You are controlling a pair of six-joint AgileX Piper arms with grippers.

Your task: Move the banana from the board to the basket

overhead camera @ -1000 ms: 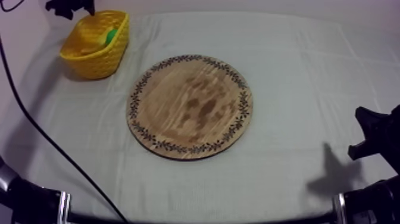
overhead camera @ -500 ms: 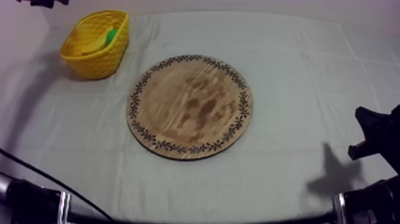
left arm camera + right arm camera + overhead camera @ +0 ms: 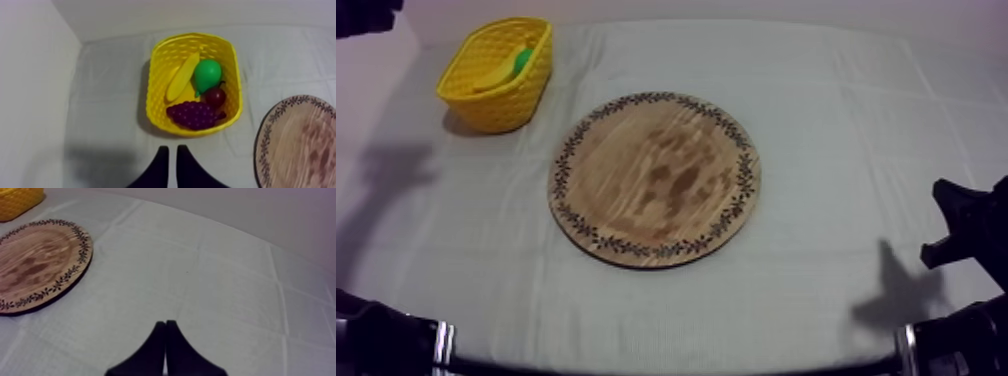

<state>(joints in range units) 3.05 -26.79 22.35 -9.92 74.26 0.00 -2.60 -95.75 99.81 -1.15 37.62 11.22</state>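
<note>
In the yellow basket (image 3: 156, 100), banana (image 3: 182, 77) beside pear (image 3: 207, 75), grapes (image 3: 195, 114)

No text, label, brand, number or sign can be read anywhere. The one marking is the dark band round the rim of the wooden board (image 3: 654, 180), which is a leafy ornament, not letters. The yellow basket (image 3: 501, 105), at about ten o'clock from the board, has only its woven relief on the wall.
</note>
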